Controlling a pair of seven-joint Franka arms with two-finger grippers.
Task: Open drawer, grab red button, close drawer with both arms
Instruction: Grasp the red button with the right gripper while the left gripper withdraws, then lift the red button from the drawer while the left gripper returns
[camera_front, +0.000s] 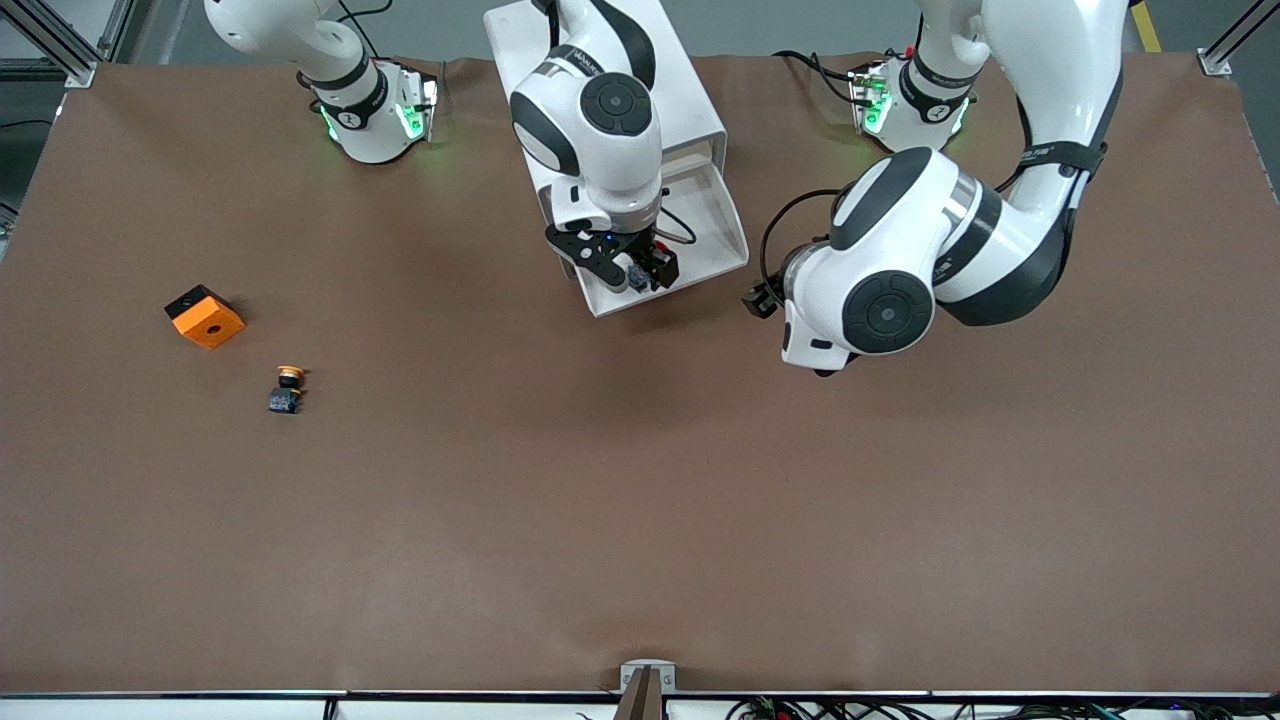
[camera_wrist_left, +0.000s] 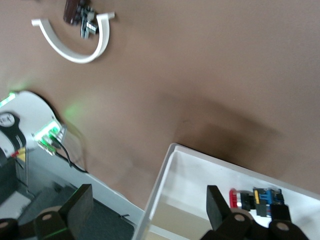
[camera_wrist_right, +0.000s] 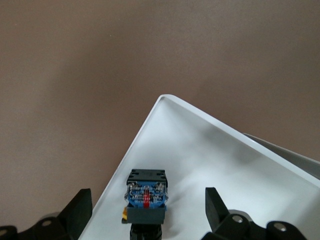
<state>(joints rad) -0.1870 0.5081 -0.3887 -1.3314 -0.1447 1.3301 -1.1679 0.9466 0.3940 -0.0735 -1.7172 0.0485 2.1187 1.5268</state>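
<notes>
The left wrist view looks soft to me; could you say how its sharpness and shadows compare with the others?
Left wrist view: slightly blurred, a broad dark shadow on the table beside the drawer. Right wrist view: the button is sharp, lighting even. Front view: crisp, soft shadows.

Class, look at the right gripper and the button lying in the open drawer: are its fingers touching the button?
Apart. In the right wrist view the fingers stand wide on either side of the button, with bare drawer floor showing between.

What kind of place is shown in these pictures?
Most likely a robotics lab bench: two arms mounted on a brown-covered table, aluminium frame posts at its corners, and a small white cabinet with one drawer pulled open.
</notes>
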